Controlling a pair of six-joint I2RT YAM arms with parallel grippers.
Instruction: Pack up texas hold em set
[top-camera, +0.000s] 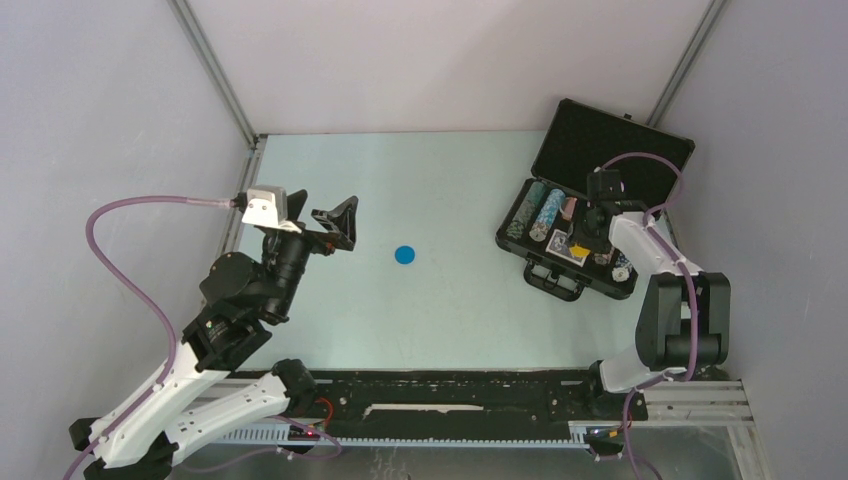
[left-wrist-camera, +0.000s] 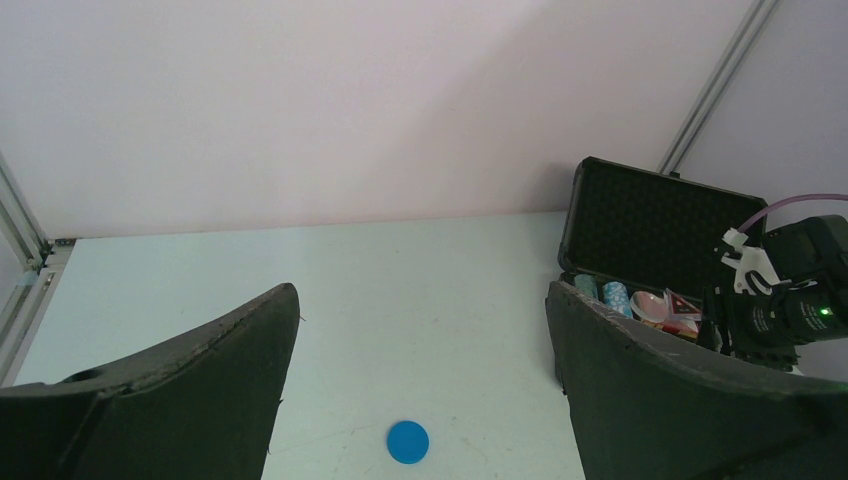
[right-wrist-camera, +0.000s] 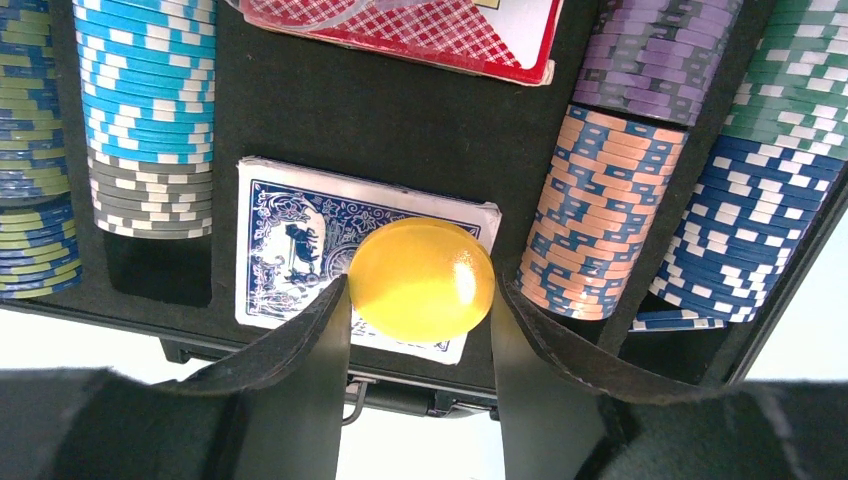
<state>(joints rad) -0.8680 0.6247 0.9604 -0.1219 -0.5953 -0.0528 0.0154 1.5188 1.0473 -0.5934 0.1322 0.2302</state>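
Right gripper (right-wrist-camera: 418, 290) pinches a yellow disc (right-wrist-camera: 422, 268) just over the blue deck (right-wrist-camera: 288, 250), chip rows (right-wrist-camera: 600, 220) on both sides, while left gripper (top-camera: 346, 225) stands open.

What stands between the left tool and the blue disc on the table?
Nothing visible does. The blue disc lies alone on the table, in front of the open left tool.

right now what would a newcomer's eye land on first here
The glossy yellow disc pinched in the right gripper, over the blue card deck inside the open black case at the right of the table. Next, a lone blue disc mid-table, ahead of the wide-open left gripper.
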